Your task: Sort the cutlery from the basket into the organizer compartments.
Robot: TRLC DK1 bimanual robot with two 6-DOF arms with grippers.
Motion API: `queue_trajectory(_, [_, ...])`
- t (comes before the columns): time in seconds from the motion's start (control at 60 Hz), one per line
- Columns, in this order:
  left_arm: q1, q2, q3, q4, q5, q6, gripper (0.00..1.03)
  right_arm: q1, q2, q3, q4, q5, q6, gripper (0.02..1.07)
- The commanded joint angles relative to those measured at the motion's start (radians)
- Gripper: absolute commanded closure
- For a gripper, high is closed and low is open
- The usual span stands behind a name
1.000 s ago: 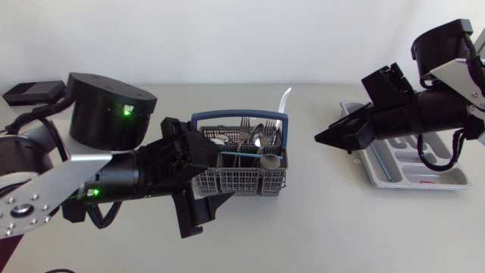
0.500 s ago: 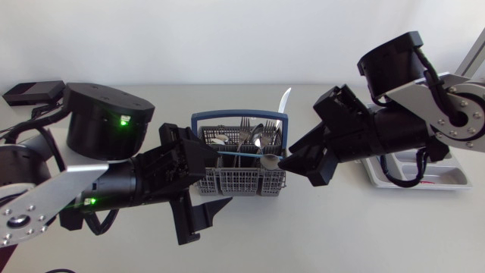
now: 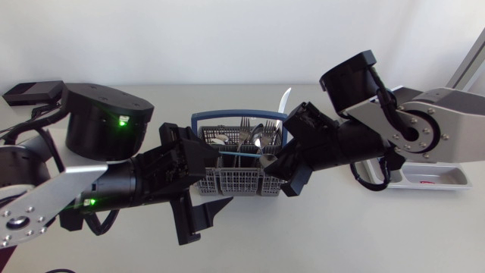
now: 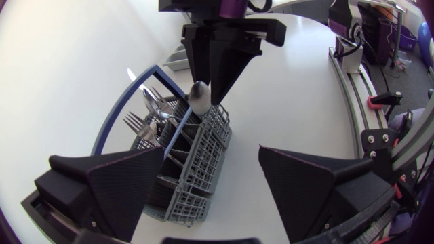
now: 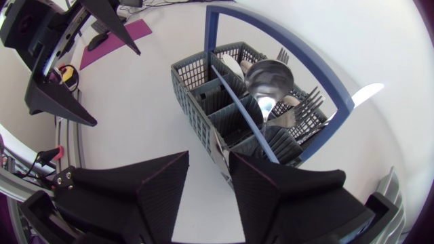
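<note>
Right arm has swung over from the organizer (image 3: 439, 182) to the basket (image 3: 227, 182).
The right gripper (image 5: 209, 157) sits at the basket's right end, fingers slightly apart, with a thin metal piece in the gap and the spoon (image 4: 199, 97) just ahead. The left gripper (image 4: 211, 150) is spread wide at the basket's left end, holding nothing. The forks (image 3: 244, 125) stand in the basket.

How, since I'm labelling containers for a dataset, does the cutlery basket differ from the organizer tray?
The cutlery basket is dark grey mesh with a blue handle; the organizer is a pale, solid tray. The basket stands mid-table, mostly in view; the organizer lies behind the right arm, largely hidden. The basket holds upright forks and spoons; the organizer's visible strip shows no cutlery. Both rest on the table.
</note>
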Motion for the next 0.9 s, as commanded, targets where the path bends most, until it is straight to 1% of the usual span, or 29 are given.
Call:
queue_trajectory(0.0, [-0.010, -0.013, -0.036, 0.018, -0.005, 0.015, 0.07, 0.011, 0.023, -0.033, 0.027, 0.020, 0.000, 0.82])
queue_trajectory(0.033, [-0.010, -0.013, -0.037, 0.020, -0.005, 0.015, 0.07, 0.011, 0.026, -0.031, 0.030, 0.021, 0.000, 0.87])
queue_trajectory(0.1, [-0.012, -0.013, -0.042, 0.023, -0.005, 0.015, 0.07, 0.010, 0.029, -0.028, 0.031, 0.021, 0.000, 1.01])
queue_trajectory(0.117, [-0.012, -0.013, -0.042, 0.023, -0.005, 0.015, 0.07, 0.010, 0.029, -0.026, 0.033, 0.020, 0.000, 1.02])
queue_trajectory(0.45, [-0.010, -0.019, -0.048, 0.029, -0.005, 0.015, 0.07, -0.012, -0.013, 0.035, -0.015, -0.009, 0.017, 1.02])
queue_trajectory(0.733, [-0.008, -0.016, -0.048, 0.058, -0.007, 0.001, 0.07, -0.085, -0.091, 0.095, -0.056, -0.127, 0.080, 1.02])
queue_trajectory(0.8, [-0.010, -0.012, -0.048, 0.066, -0.007, -0.001, 0.07, -0.102, -0.112, 0.104, -0.059, -0.143, 0.092, 1.02])
queue_trajectory(0.883, [-0.013, -0.002, -0.045, 0.078, -0.011, -0.004, 0.07, -0.131, -0.139, 0.125, -0.085, -0.175, 0.106, 1.02])
